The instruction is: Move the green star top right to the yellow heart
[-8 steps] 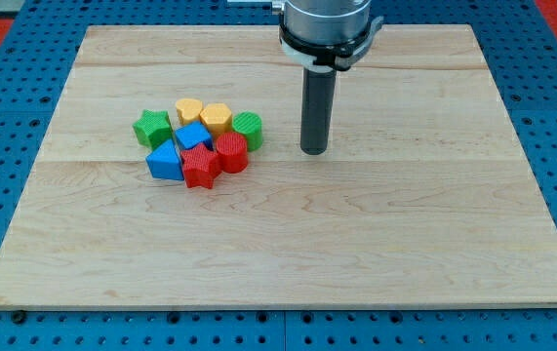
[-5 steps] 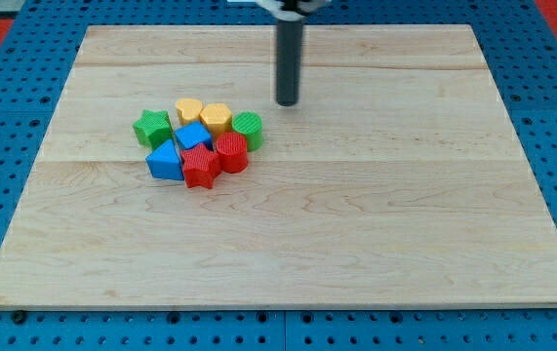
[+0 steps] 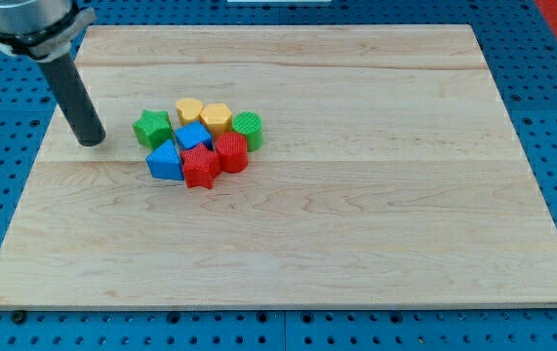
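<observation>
The green star lies at the left end of a tight cluster of blocks on the wooden board. The yellow heart sits just to its upper right, with a small gap between them. My tip rests on the board left of the green star, about a block's width away and a little lower in the view. The dark rod leans up toward the view's top left corner.
The cluster also holds a yellow block, a green cylinder, a blue cube, a blue triangle-like block, a red star-like block and a red block. Blue pegboard surrounds the board.
My tip has swept from the right of the cluster, across the top of the board, down to the left side of the green star. No block has moved.
</observation>
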You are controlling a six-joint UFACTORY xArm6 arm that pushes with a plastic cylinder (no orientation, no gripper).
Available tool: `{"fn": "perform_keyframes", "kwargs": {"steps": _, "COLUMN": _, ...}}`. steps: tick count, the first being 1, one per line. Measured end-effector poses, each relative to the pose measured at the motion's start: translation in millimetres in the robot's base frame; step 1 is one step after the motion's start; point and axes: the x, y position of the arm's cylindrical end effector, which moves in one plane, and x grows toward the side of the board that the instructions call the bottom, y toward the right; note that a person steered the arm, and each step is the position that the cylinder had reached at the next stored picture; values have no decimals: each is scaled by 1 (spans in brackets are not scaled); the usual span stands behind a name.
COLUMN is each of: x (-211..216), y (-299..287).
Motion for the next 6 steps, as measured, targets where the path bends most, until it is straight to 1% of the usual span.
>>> {"fn": "perform_keyframes", "kwargs": {"steps": 1, "x": 3, "y": 16}}
{"fn": "perform_keyframes", "kwargs": {"steps": 3, "x": 3, "y": 21}}
{"fn": "perform_keyframes", "kwargs": {"steps": 4, "x": -4, "y": 38}}
{"fn": "perform_keyframes", "kwargs": {"steps": 5, "x": -22, "y": 60}}
{"fn": "perform_keyframes", "kwargs": {"steps": 6, "x": -25, "y": 63}}
